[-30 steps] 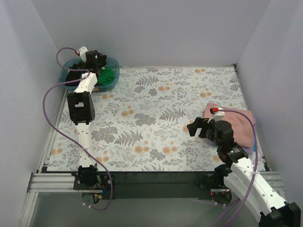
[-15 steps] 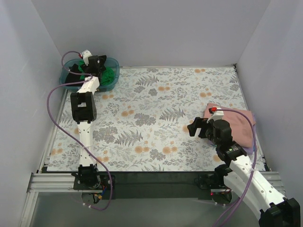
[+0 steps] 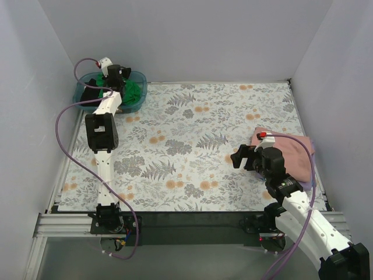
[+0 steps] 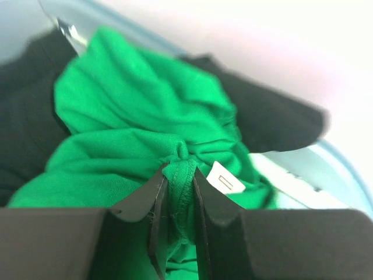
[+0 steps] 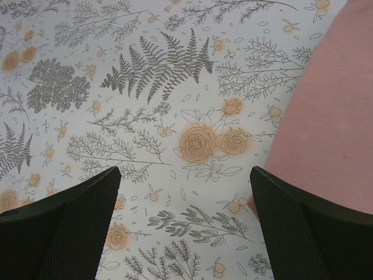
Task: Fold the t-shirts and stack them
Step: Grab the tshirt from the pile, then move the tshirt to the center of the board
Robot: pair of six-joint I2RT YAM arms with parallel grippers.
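Loosely bunched green t-shirt, direction unclear.

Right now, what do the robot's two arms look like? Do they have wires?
Yes! The left arm and right arm are white tubes with chunky black joints. A purple cable loops along each one. The right arm has a small red spot near its wrist. The left tool and right tool each have two flat black fingers.
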